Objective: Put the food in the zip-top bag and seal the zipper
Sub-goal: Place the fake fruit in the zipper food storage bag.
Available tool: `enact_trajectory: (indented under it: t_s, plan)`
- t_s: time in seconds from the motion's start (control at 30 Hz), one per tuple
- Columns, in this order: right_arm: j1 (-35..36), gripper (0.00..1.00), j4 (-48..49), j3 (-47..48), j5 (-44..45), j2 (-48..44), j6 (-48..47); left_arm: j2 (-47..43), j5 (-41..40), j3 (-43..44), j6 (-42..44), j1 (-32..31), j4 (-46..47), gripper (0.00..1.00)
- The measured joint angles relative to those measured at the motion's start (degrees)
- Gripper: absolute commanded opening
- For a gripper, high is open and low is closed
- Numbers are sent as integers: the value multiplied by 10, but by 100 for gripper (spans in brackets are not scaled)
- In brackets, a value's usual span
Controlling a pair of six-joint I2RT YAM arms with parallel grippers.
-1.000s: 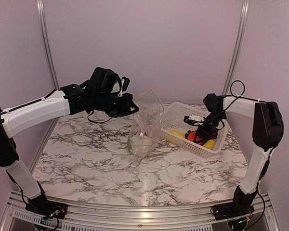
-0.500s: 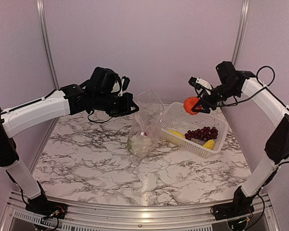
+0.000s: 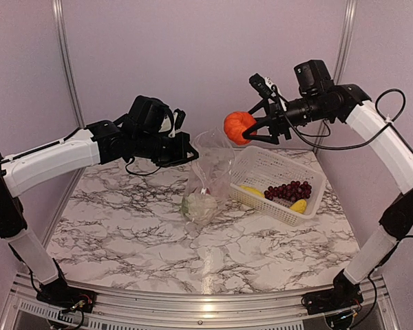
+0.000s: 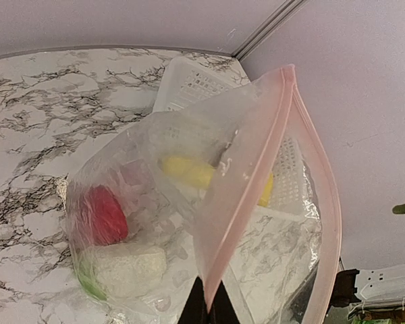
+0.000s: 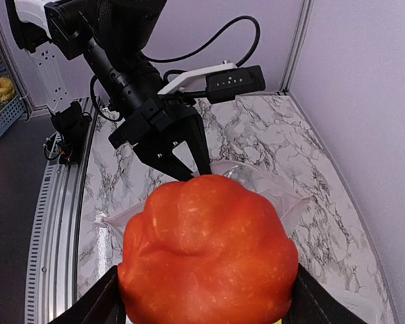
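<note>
The clear zip-top bag [image 3: 210, 172] hangs upright with its mouth open. My left gripper [image 3: 188, 155] is shut on its pink-edged rim [image 4: 246, 202]. Inside lie a white cauliflower with green leaves [image 3: 199, 205] and a red piece [image 4: 102, 216]. My right gripper [image 3: 251, 129] is shut on an orange-red pepper [image 3: 238, 127] and holds it in the air just right of and above the bag's mouth. The pepper [image 5: 206, 260] fills the right wrist view, with the bag's mouth [image 5: 256, 185] behind it.
A white perforated basket [image 3: 261, 165] stands right of the bag. It holds purple grapes [image 3: 289, 190] and yellow pieces [image 3: 251, 190]. Metal frame posts [image 3: 65, 75] stand at the back corners of the marble table [image 3: 138, 240].
My right gripper lifted the pepper out of the basket and carried it up and left to beside the bag's mouth. My left gripper and the bag have stayed still.
</note>
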Motion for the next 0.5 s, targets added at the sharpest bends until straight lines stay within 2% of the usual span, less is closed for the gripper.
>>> enact_trajectory:
  t_s: [0.23,0.5]
  plan:
    - [48,54,55,3,-20,14,60,0,0,0,0,0,0,0]
    - [62,57,123,-23,15,48,125,0,-1,0,0,0,0,0]
